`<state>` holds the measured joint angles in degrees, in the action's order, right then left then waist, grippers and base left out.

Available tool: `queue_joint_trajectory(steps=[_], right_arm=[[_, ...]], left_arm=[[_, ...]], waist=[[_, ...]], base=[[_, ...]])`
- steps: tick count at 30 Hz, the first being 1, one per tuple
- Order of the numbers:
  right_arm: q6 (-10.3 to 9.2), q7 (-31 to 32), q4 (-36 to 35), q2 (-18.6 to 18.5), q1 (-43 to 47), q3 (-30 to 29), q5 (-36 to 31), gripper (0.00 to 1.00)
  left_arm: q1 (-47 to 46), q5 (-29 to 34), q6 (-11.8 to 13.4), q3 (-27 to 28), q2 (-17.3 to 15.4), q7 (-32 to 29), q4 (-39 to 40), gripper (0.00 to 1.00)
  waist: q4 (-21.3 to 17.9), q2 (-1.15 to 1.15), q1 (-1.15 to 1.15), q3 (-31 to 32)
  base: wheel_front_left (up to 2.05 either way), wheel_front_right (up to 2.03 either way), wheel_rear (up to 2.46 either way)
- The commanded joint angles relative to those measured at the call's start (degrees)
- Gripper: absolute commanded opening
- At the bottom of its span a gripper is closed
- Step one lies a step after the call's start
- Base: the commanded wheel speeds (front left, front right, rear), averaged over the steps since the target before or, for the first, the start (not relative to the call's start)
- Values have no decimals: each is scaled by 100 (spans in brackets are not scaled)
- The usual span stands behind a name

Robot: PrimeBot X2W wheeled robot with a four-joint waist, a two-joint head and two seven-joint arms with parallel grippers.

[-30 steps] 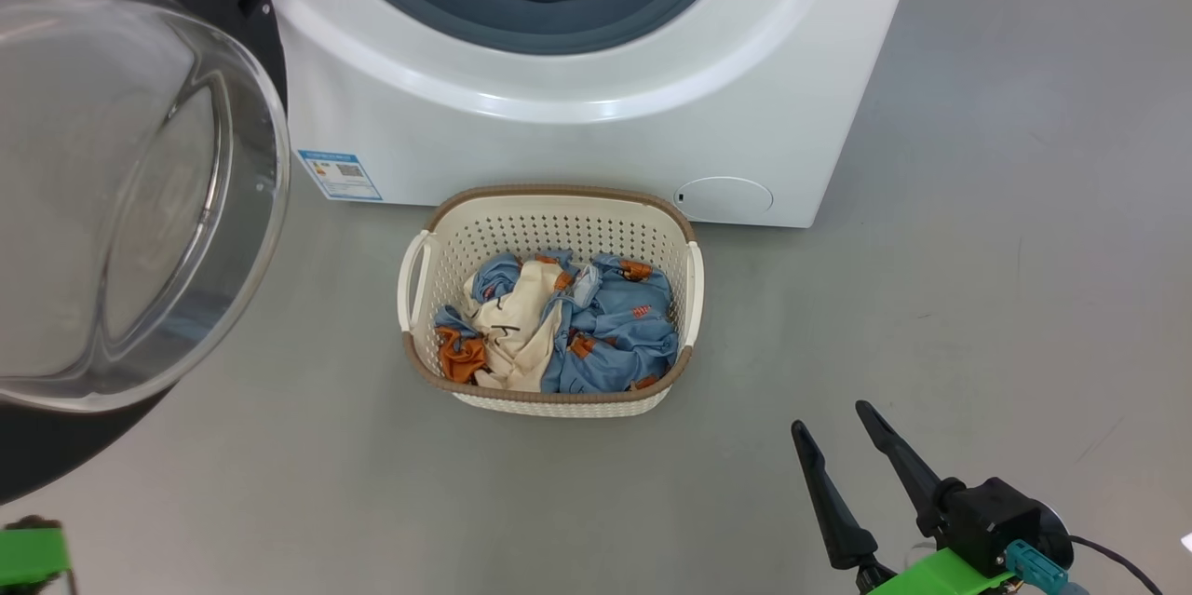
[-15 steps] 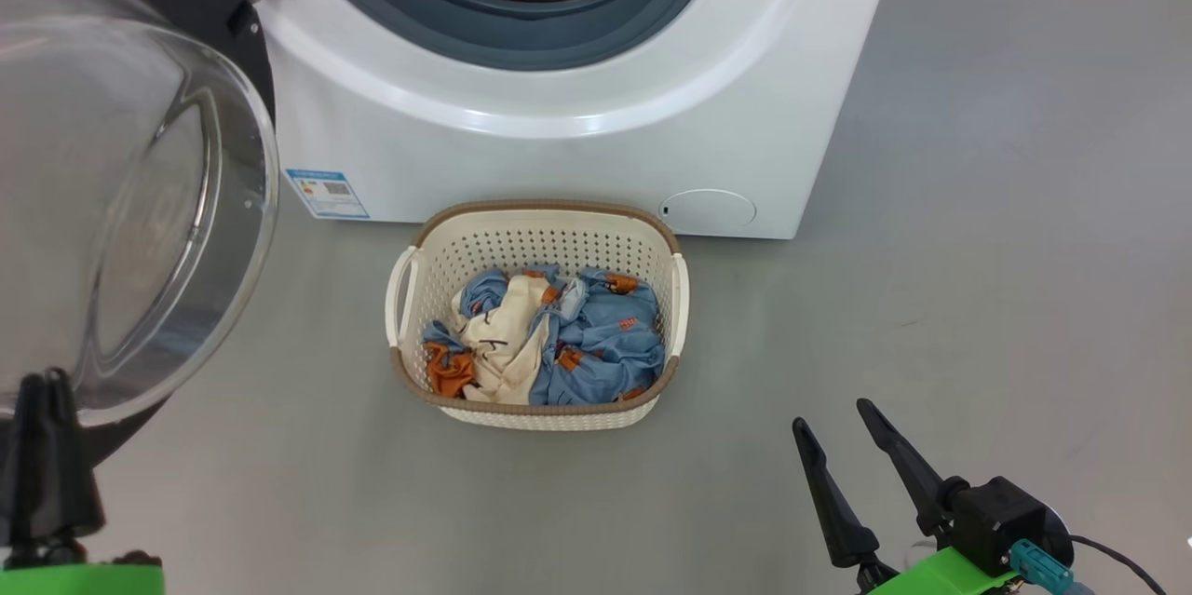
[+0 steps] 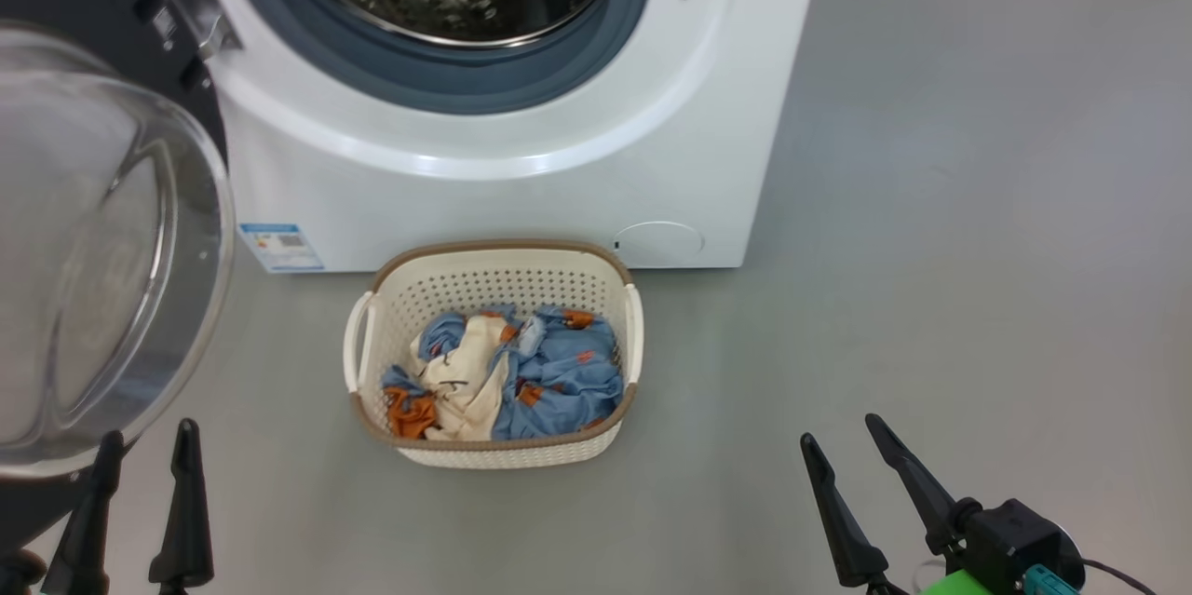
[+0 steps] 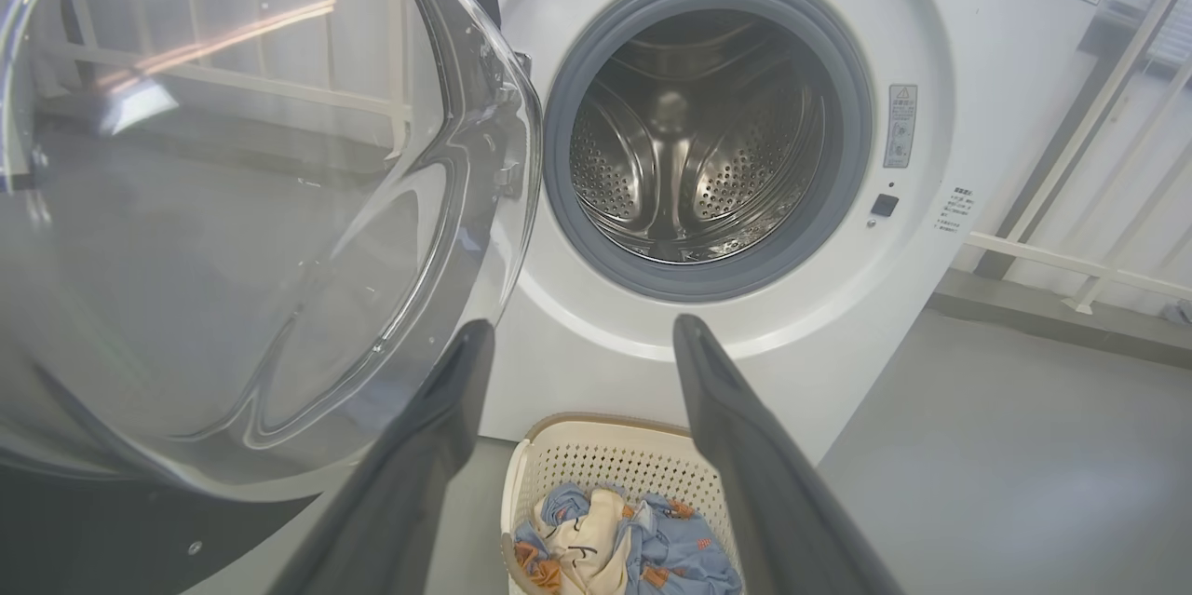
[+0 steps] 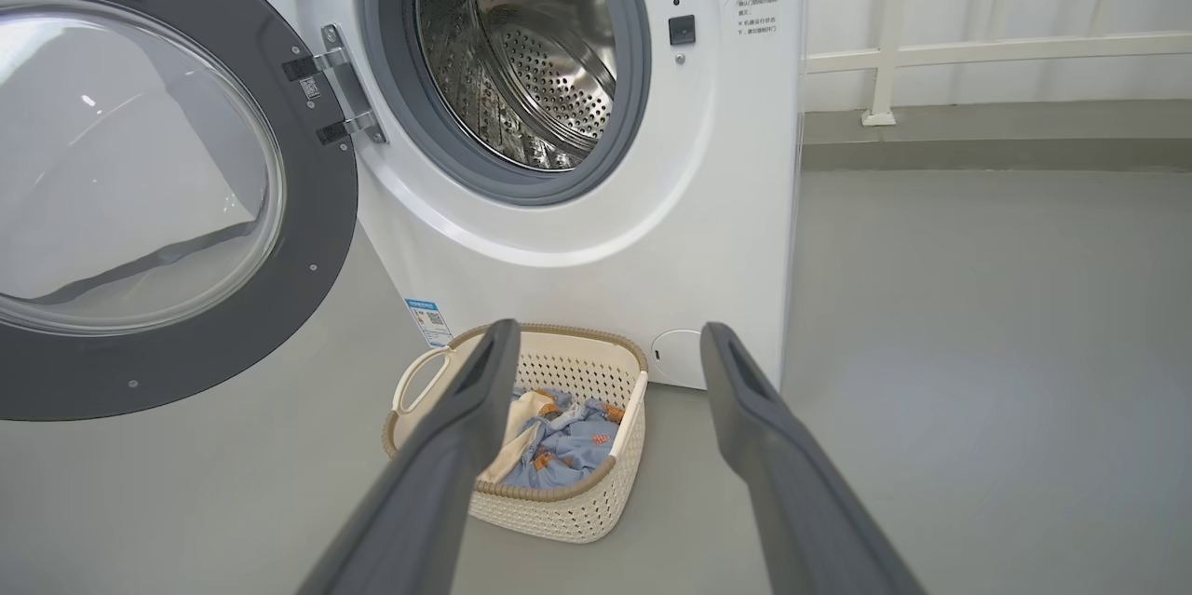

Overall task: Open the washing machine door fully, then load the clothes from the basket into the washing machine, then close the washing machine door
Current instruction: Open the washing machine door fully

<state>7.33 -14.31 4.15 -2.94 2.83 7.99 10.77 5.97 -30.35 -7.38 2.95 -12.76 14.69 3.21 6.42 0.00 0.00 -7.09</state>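
Having opened, left gripper (image 3: 149,430) empty, clothes (image 3: 549,381) unmoved in basket (image 3: 494,248)

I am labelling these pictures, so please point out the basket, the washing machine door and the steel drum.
basket (image 3: 494,288): head view, on its perforated back wall.
washing machine door (image 5: 321,204): right wrist view, on its black rim.
steel drum (image 4: 745,176): left wrist view, on its perforated wall.

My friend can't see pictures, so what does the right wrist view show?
A white front-loading washing machine stands with its round black-rimmed door swung open. On the floor before it, a cream basket holds blue and cream clothes, seen past the fingers of the open right pincer.
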Motion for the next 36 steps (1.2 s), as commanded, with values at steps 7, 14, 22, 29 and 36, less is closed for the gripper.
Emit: queue_joint_trajectory(steps=[7, 14, 22, 29, 36], right_arm=[[16, -69, -417, 6, 154, 50, -6, 100], [16, -69, -663, 6, 290, -80, -56, 100], [16, -69, -840, 6, 351, -222, -84, 100], [16, -69, -864, 6, 364, -361, -122, 100], [16, -69, -839, 6, 364, -411, -128, 100]], left_arm=[[39, 206, -11, 165, -156, 31, -30, 100], [94, 401, -11, 112, -160, 31, -26, 100], [173, 610, -11, 101, -174, 31, -43, 100], [187, 747, -11, 174, -132, 31, -59, 100], [176, 758, -11, 114, -90, 31, -118, 100]], waist=[[-447, 0, 0, 205], [-604, 0, 0, 262], [-608, 0, 0, 305], [-486, 0, 0, 402], [-393, 0, 0, 467]], base=[[0, 0, 0], [0, 0, 0], [0, 0, 0], [0, 0, 0], [0, 0, 0]])
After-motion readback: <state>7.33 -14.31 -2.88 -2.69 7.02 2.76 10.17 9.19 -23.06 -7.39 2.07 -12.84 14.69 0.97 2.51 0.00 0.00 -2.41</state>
